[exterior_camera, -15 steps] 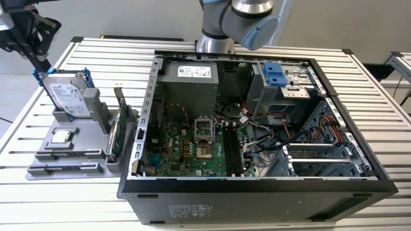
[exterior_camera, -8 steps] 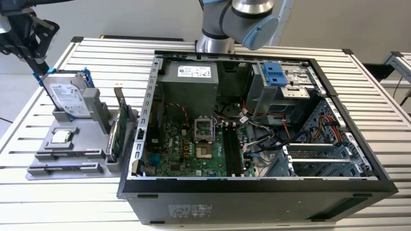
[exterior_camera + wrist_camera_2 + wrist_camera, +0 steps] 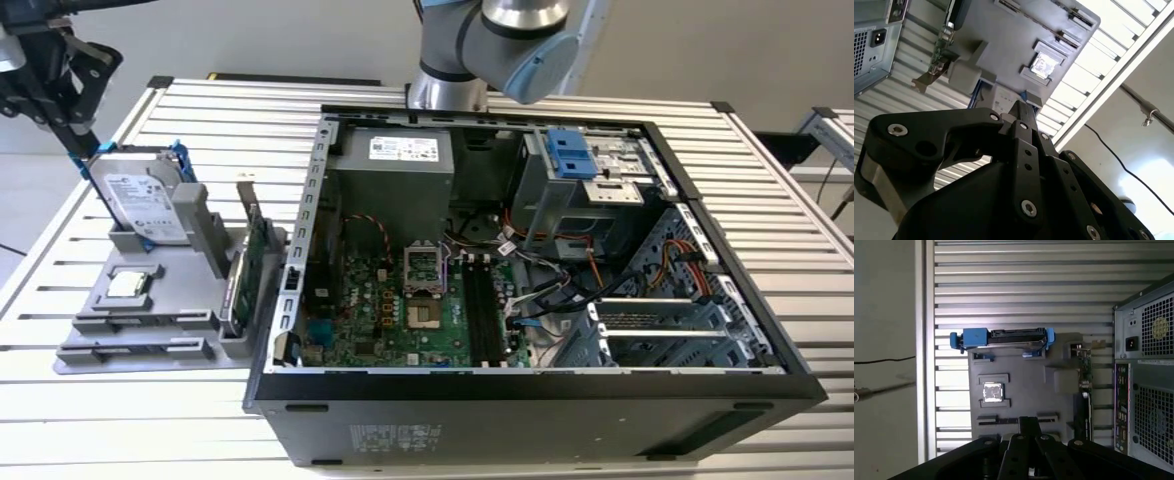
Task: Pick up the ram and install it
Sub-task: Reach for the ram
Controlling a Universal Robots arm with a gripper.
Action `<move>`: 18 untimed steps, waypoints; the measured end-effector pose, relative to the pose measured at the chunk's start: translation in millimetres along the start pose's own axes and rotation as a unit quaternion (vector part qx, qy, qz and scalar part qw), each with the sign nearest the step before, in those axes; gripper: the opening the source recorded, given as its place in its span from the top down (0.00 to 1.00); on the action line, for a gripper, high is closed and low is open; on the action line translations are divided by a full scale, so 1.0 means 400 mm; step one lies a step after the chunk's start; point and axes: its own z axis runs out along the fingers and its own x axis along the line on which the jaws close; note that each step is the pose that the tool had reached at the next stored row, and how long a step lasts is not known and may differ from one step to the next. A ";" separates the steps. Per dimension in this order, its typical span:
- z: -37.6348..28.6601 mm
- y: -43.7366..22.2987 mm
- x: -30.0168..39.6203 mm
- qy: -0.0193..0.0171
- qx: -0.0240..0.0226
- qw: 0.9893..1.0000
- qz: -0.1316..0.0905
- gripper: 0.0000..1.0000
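Black and drawn together, the fingers of the end effector [image 3: 88, 150] hang at the exterior view's upper left. They are above the far end of a grey holder [image 3: 134, 355] and clear of it, and we see nothing gripped between them there or in both wrist views.

The holder sits on the ribbed aluminium bench [image 3: 200, 100], toward the exterior view's left. A silver hard drive [image 3: 140, 205] in a blue frame leans at its far end, closest to the end effector. A small square processor chip [image 3: 130, 285] lies flat in a recess in the middle. A green expansion card [image 3: 247, 270] with a metal bracket stands upright along the holder's edge nearest the computer case [image 3: 534, 420].

We can place the ram [image 3: 1019, 419] only loosely. In the first wrist view a thin dark strip stands edge-on between two raised blocks at the end of the holder opposite the hard drive. We cannot say for certain that this is it.

The case lies open on its side, filling the centre and right of the exterior view. Inside are the green motherboard [image 3: 387, 310] and, on its right part, a row of long black memory slots [image 3: 487, 310]. Loose cables [image 3: 547, 285] bunch close to the slots on their right. The upright card and the case's raised wall [image 3: 304, 230] stand between the holder and the motherboard. The robot arm [image 3: 507, 50] rises behind the case at the top centre of the frame.
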 end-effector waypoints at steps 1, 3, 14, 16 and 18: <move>0.000 -0.003 0.000 0.000 0.000 1.000 0.000 1.00; 0.000 -0.010 0.000 0.000 0.000 1.000 -0.001 1.00; -0.001 -0.047 -0.001 0.001 0.000 1.000 -0.010 1.00; -0.001 -0.054 -0.001 0.001 0.000 1.000 -0.012 1.00; -0.002 -0.061 -0.001 0.001 0.000 1.000 -0.014 1.00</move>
